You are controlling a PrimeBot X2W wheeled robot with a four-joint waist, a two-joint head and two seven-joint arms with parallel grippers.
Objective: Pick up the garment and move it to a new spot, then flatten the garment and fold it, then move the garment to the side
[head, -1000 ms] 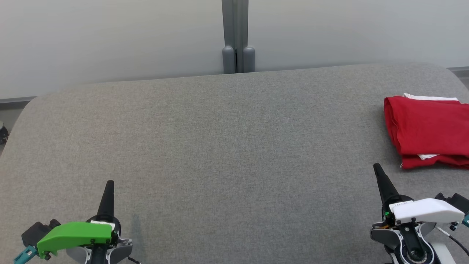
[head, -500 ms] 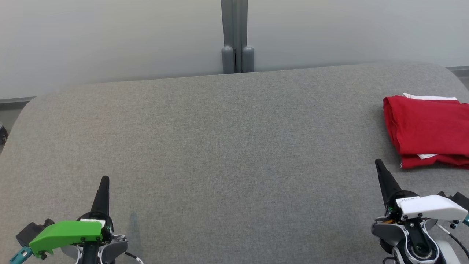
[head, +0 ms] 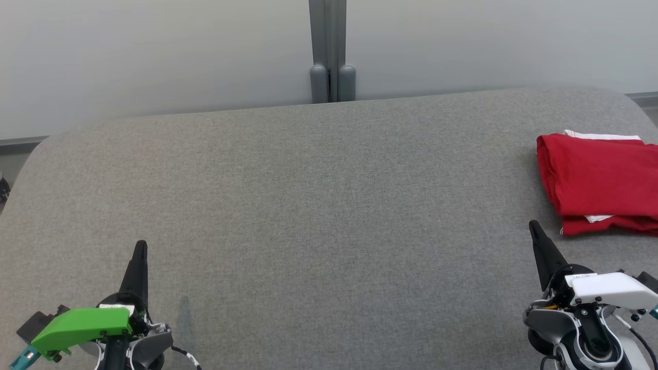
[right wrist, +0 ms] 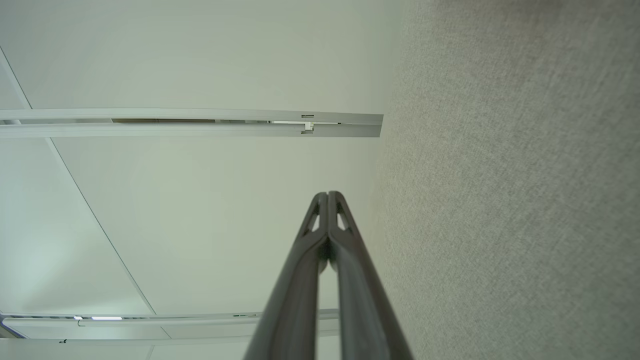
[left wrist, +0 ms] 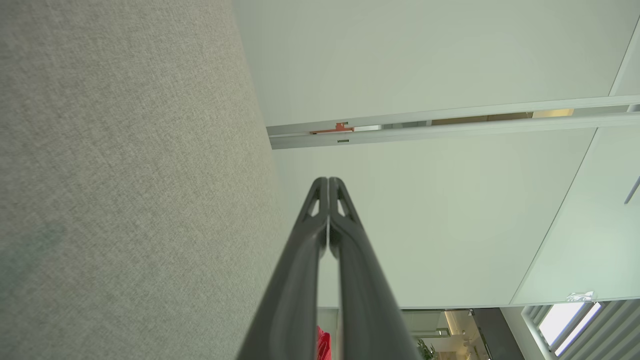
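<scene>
1 folded red cloth garment (head: 599, 180) at 3 o'clock, 1 grey fabric-covered table (head: 318, 205), 2 grippers: left gripper (head: 140, 247), right gripper (head: 534, 228).

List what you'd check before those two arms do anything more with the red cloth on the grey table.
1. Red garment folded: ok. It lies as a flat stack with a white edge peeking out.
2. Garment set to the side: ok. It sits at the right end of the table.
3. Garment wholly on the table: cannot tell. Its right part runs out of the head view.
4. Left gripper empty: ok. Fingers pressed together on nothing, at the near left.
5. Right gripper empty: ok. Shut on nothing, apart from the garment, its tip just short of the near edge.
</scene>
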